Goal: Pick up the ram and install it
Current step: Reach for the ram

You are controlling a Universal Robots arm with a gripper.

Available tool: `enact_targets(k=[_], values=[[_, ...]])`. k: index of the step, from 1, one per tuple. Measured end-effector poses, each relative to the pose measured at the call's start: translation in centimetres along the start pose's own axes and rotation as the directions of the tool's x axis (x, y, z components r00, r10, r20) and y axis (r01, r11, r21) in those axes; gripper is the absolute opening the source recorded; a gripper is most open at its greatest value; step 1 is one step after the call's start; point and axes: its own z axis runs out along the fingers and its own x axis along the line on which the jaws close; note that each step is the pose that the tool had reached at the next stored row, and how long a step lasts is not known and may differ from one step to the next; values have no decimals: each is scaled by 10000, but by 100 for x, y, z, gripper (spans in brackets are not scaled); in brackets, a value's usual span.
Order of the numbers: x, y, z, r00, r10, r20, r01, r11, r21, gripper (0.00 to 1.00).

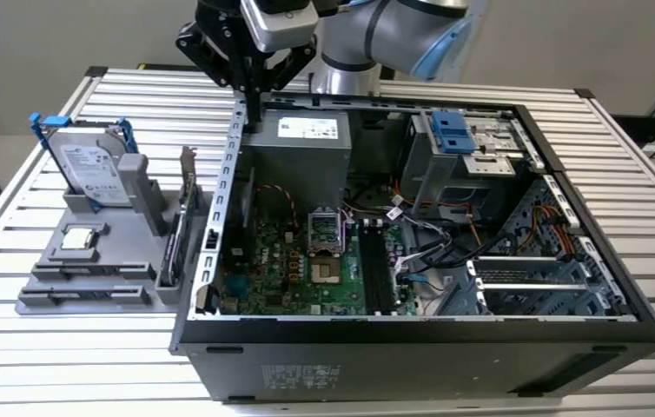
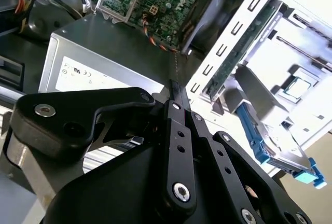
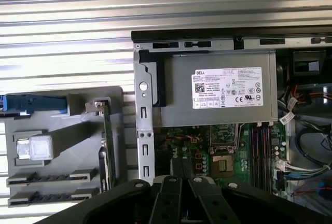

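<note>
Your ram (image 3: 107, 146) (image 2: 236, 60) stands on its long edge in a slot of the grey fixture (image 1: 84, 300). In the exterior view the fixture sits on the slatted desk (image 1: 73, 365), at 9 o'clock from the open computer case (image 1: 420, 334). You see the ram nearly edge-on as a thin green strip, so its chips and label cannot be made out. In the first wrist view its near end is hidden behind the pincer's black linkage. A small silver piece sits at the slot's far end; what it belongs to cannot be told.

The pincer (image 1: 254, 117) (image 2: 174, 86) (image 3: 181, 163) has its fingers pressed together with nothing between them. In the exterior view it hangs at about 1 o'clock from the ram, apart from it. It is just over the case wall, beside the power supply (image 1: 304, 148), which carries a white label with black print.

On the fixture, the hard drive (image 1: 90, 169) in blue rails also bears a label, at 11 o'clock from the ram. A processor chip (image 1: 82, 239) lies at the ram's 9 o'clock. Inside the case, the green motherboard (image 1: 293, 261) shows long black memory slots (image 1: 376, 269). The arm (image 1: 397, 35) is cut off at the exterior view's upper edge.
</note>
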Motion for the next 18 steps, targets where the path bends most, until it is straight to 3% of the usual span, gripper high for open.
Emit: enact_targets(k=[18], values=[[165, -12, -4, 10000, 0, 0, 0, 10000, 1, 0]])
